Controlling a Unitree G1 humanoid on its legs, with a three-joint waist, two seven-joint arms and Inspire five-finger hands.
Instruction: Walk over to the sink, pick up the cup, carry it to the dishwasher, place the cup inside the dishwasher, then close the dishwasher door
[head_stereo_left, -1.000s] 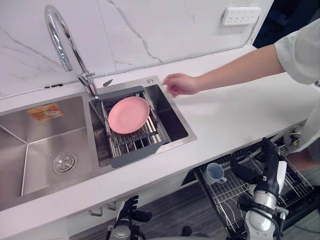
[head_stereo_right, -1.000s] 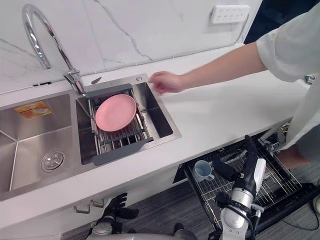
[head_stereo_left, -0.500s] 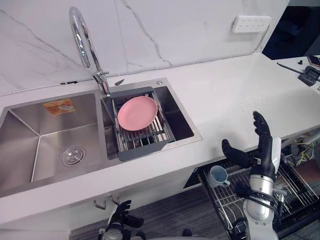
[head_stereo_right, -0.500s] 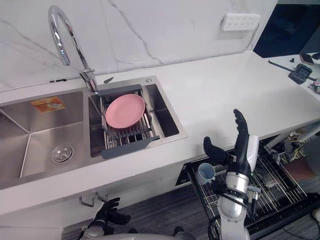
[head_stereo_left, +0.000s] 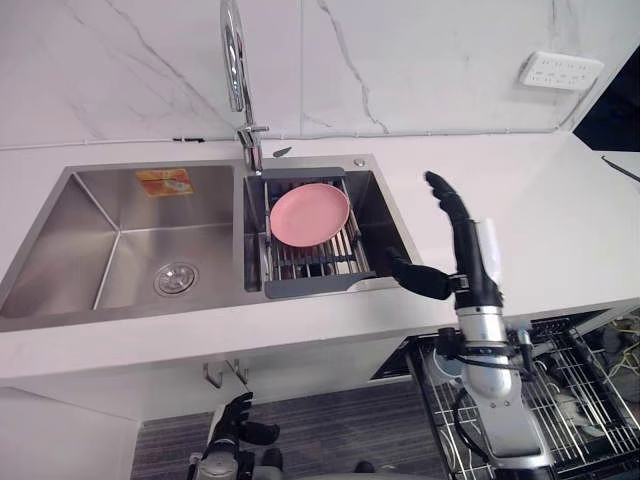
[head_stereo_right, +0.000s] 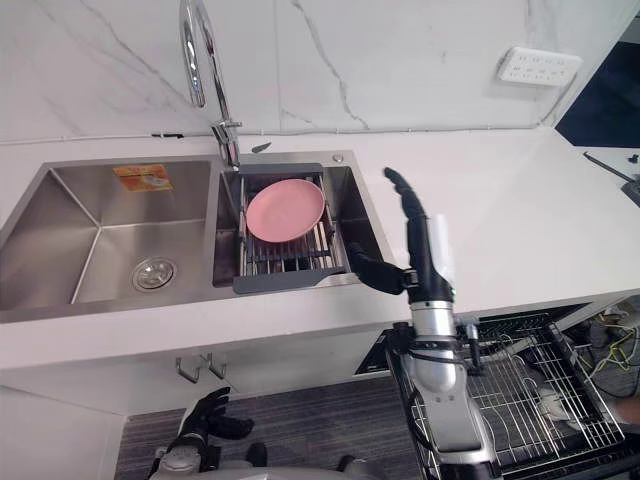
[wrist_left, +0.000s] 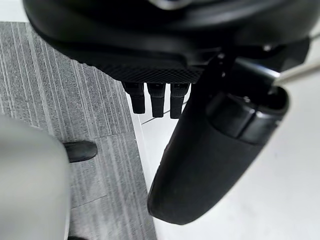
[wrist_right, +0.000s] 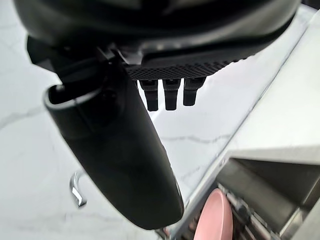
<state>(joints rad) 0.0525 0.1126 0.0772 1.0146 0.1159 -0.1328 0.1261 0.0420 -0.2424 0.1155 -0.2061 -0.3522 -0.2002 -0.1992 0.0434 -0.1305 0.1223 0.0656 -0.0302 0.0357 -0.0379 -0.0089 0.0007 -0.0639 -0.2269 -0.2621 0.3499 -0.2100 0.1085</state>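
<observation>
Cup: I cannot tell where it is; my right arm crosses the left end of the pulled-out dishwasher rack (head_stereo_left: 590, 400), near right. My right hand (head_stereo_left: 462, 262) is raised over the counter (head_stereo_left: 560, 230) edge, right of the sink (head_stereo_left: 120, 250), fingers straight, thumb spread, holding nothing. My left hand (head_stereo_left: 233, 424) hangs low by the floor (head_stereo_left: 330, 430), loosely open, empty

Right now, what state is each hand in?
Dark left hand: open, empty, low near the grey floor.
Dark right hand: open, empty, raised over the white counter.
</observation>
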